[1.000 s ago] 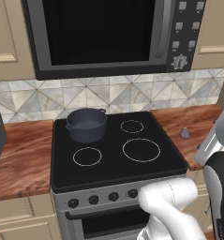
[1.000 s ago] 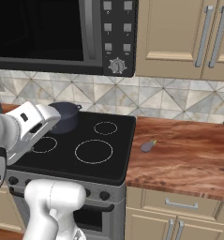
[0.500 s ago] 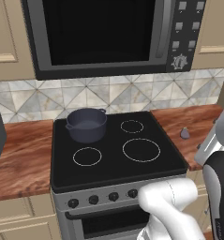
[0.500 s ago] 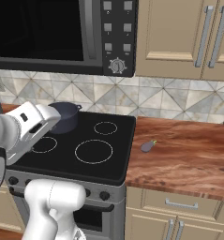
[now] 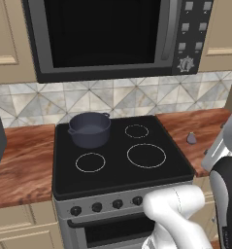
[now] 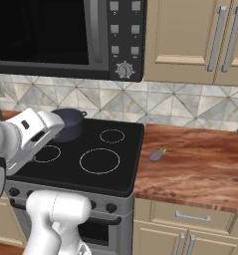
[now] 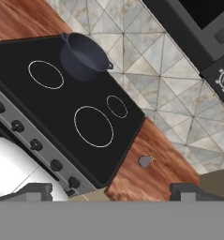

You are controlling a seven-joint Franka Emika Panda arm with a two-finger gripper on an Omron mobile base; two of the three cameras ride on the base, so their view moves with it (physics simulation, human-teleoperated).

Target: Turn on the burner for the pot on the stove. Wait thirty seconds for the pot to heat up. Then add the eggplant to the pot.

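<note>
A dark blue-grey pot (image 5: 90,129) sits on the rear left ring of the stove (image 5: 118,160), while the eggplant (image 6: 157,155) lies on the wooden counter (image 6: 200,159) just right of the glass top. The pincer (image 7: 112,191) hangs above the stove's front edge, its tips set wide apart and holding nothing. No burner looks lit, so the first step appears pending: the arm would do well to drop toward the row of black knobs (image 5: 107,206), pick the one governing the rear left ring, and grip it squarely before turning.
</note>
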